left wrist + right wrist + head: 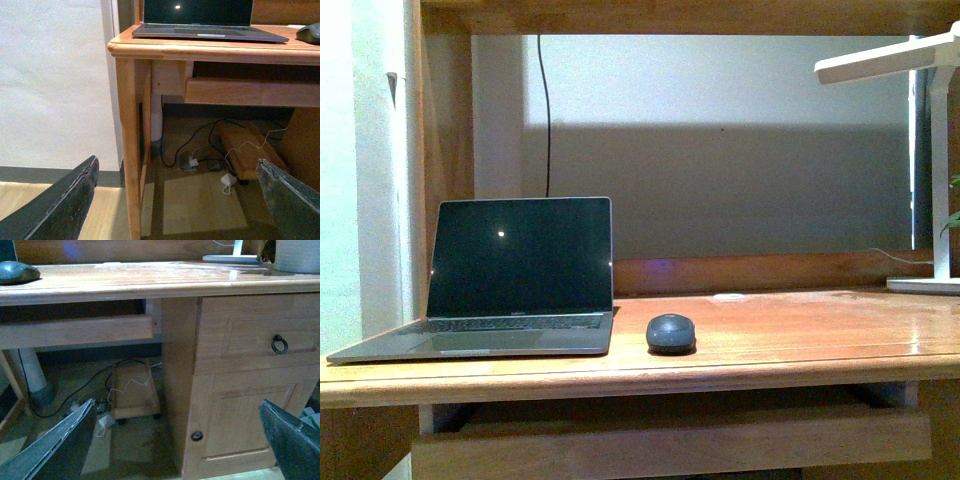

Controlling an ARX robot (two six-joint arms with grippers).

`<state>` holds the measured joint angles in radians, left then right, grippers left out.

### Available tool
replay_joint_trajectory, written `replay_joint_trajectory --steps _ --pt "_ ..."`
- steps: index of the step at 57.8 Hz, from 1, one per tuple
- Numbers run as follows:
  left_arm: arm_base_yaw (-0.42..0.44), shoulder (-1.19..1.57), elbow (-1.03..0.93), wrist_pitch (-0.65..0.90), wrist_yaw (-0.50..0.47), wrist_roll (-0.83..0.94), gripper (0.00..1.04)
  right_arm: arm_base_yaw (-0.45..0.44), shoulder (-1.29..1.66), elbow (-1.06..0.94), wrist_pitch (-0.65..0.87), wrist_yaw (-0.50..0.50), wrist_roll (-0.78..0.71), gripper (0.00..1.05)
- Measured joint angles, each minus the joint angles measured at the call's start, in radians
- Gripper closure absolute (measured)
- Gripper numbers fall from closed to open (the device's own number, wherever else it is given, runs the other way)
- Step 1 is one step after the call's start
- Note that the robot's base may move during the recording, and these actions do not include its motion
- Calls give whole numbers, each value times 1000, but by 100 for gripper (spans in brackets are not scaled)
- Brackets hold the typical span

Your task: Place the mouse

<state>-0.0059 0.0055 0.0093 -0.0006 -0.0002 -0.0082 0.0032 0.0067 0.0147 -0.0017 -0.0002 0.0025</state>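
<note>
Both grippers: dark fingers only.
Left gripper [177,200] fingers [60,205] black, wedge-shaped, pale worn edges. Right gripper [175,440] fingers [57,447] grey-black, flat-faced, light scuffed rims.

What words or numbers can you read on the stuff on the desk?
No text here can be read.
Laptop: a small marking sits below the screen, too small and blurred to read.
Mouse: no logo or lettering can be made out.
Desk lamp: no writing shows.
Drawer front: only a ring pull, no label.
</note>
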Motion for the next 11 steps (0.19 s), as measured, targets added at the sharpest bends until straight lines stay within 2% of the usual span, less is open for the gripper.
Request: replay_joint_trajectory --steps 11 --pt "0 0 0 0 0 0 8 0 0 0 0 0 0 7"
